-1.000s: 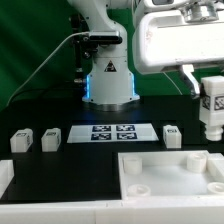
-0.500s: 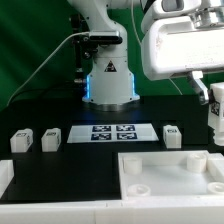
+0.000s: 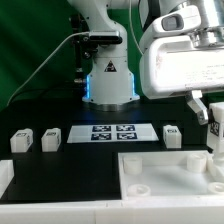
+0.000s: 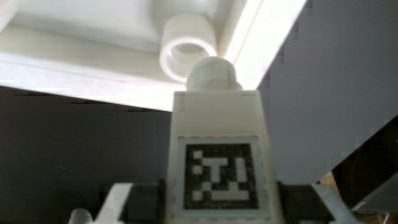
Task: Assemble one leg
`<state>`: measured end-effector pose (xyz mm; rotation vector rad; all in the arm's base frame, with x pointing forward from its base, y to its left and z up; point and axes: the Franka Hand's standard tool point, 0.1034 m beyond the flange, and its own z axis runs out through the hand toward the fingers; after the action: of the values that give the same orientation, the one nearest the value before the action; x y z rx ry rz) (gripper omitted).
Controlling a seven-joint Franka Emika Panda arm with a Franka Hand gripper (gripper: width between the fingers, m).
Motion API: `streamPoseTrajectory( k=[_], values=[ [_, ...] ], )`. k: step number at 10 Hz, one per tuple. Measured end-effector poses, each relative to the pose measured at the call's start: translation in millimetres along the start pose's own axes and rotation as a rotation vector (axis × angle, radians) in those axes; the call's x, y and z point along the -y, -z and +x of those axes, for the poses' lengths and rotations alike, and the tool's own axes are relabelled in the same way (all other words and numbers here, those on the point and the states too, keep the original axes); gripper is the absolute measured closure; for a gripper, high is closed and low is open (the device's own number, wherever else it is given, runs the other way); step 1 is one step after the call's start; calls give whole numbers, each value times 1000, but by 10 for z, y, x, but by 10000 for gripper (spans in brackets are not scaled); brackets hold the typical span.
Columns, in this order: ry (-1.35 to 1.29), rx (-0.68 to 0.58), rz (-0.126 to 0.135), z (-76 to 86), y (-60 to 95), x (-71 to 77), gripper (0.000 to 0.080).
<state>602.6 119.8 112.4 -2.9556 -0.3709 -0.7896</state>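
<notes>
The gripper (image 4: 214, 205) is holding one leg (image 4: 217, 130) upright. Its two fingers (image 4: 118, 205) are pressing on opposite sides of the post, open only as wide as the leg. The tag (image 4: 222, 176) is facing the wrist camera. In the exterior view the held leg is hanging over the corner of the worktop on that view's right, nearest the camera. There the big white panel (image 3: 165, 165) is lying flat.

In the wrist view the round peg (image 4: 212, 72) on the leg's lower end is pointing at a corner hole (image 4: 185, 50) of the panel. The peg is sitting slightly to one side of that hole rather than squarely over it. Whether the peg is already touching the rim cannot be told from either view.

The step in hand looks like seating the leg in that hole. Doing it well probably calls for a small sideways correction first, so that peg and hole are lining up. A straight, slow descent with the post kept vertical should follow. A tilted entry could jam the peg on the rim or push the panel along the worktop. The grip should stay firm until the peg is seated.

Three spare legs (image 3: 50, 138) are lying along the far side of the worktop. Two are to the exterior view's left of the marker board (image 3: 112, 132) and one is to its right, all well apart from the gripper.
</notes>
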Motion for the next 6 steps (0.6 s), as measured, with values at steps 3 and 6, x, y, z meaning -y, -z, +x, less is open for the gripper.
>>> streamPoseTrajectory(
  k=[3,6],
  values=[
    [2,9,-4,-7,-89,-63,506],
    [2,8,-1,21,-189,-47,506]
  ],
)
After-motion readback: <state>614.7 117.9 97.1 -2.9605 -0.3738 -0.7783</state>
